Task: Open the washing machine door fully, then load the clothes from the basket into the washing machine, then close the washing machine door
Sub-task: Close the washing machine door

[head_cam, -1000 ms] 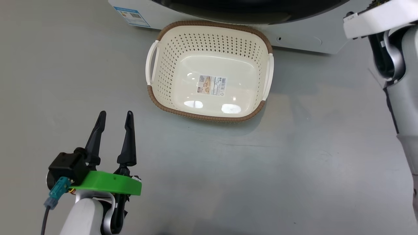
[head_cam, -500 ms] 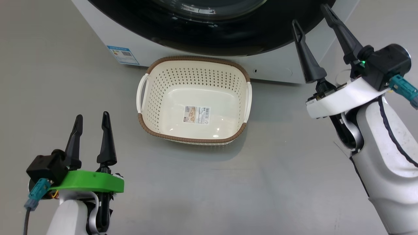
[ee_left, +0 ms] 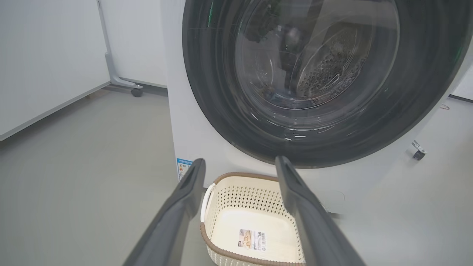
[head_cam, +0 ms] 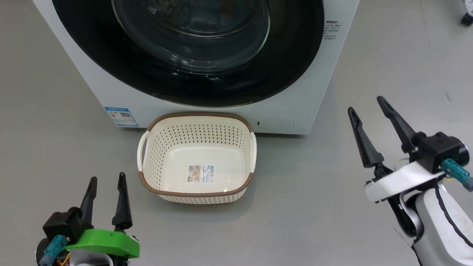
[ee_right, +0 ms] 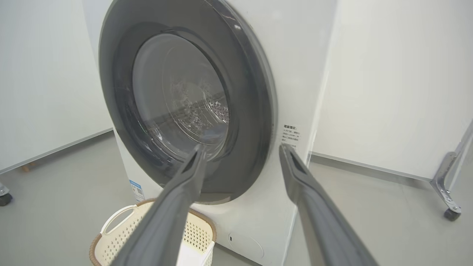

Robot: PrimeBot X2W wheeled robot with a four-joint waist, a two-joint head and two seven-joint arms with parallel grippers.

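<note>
The washing machine (head_cam: 92, 92) stands at the top of the head view, and the washing machine door (head_cam: 295, 55) with its black rim and glass bowl lies shut against the front. Just before it on the floor sits the basket (head_cam: 196, 194), holding nothing but its label sticker. The clothes are out of view. My left gripper (head_cam: 106, 176) is open at the lower left, left of the basket. At the right, my right gripper (head_cam: 365, 104) is open beside the machine's right corner. The left wrist view looks between the left gripper (ee_left: 240, 160) fingers at the basket (ee_left: 240, 207) and door (ee_left: 207, 92). The right gripper (ee_right: 242, 147) faces the door (ee_right: 255, 92).
A blue label sticker (head_cam: 121, 116) marks the machine's lower left front. White panels on caster feet (ee_left: 136, 90) stand left of the machine, and another caster foot (ee_right: 449, 210) stands to its right. Grey floor surrounds the basket.
The head camera has tilted up, bringing far more of the machine and door into view. My right gripper has come into view, open, and drawn back from the door's rim. The left gripper stays open.
</note>
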